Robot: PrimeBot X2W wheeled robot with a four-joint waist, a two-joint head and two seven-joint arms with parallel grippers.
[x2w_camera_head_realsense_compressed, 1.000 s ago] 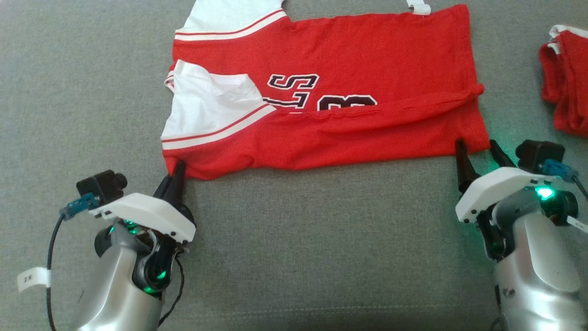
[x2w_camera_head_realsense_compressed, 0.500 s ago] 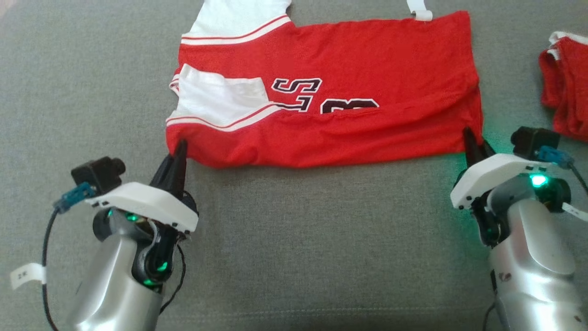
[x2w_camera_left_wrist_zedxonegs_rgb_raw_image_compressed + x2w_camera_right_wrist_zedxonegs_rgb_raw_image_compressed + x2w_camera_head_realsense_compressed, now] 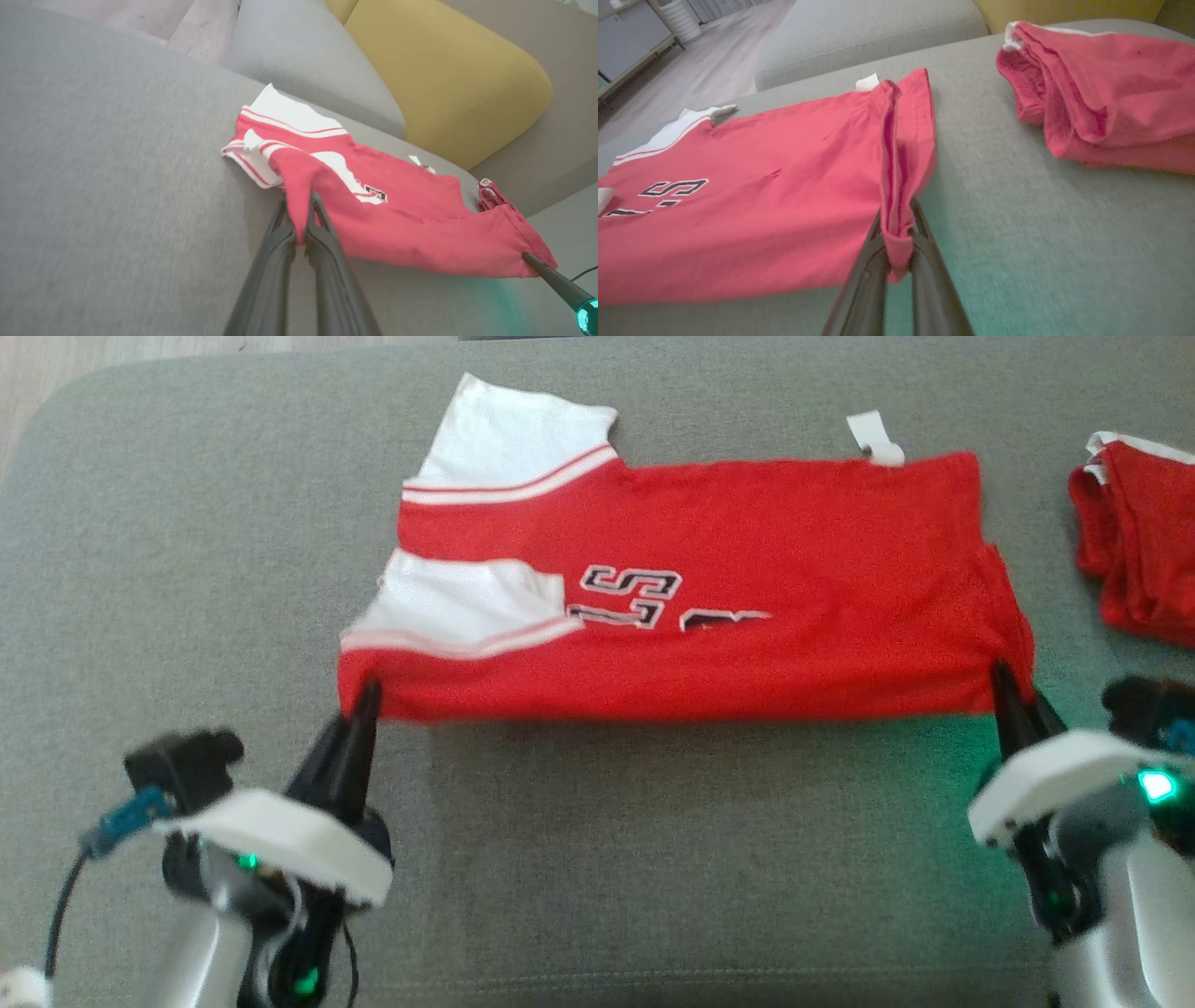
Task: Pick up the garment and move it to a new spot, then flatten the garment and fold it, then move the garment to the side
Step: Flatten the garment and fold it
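The garment [image 3: 747, 560] is a red jersey with white sleeves and black lettering, lying lengthwise on the grey sofa cushion [image 3: 653, 859]. Its near edge is lifted off the cushion and stretched between my two grippers. My left gripper [image 3: 366, 695] is shut on the near left corner, and the red cloth [image 3: 299, 205] is pinched between its fingers. At the near right corner my right gripper [image 3: 1006, 679] is shut on the folded hem [image 3: 899, 233]. The far half of the garment [image 3: 738, 163] lies flat on the cushion.
A second red garment [image 3: 1134, 551] lies bunched at the right end of the cushion, and looms large in the right wrist view [image 3: 1101, 88]. A yellow cushion [image 3: 448, 74] and a grey one [image 3: 308, 60] stand behind. The cushion's rounded left edge and wooden floor [image 3: 56, 383] are at far left.
My right gripper has shut on the garment's near right corner. Both grippers have raised the near edge, which now covers more of the lettering. The head camera has shifted too.
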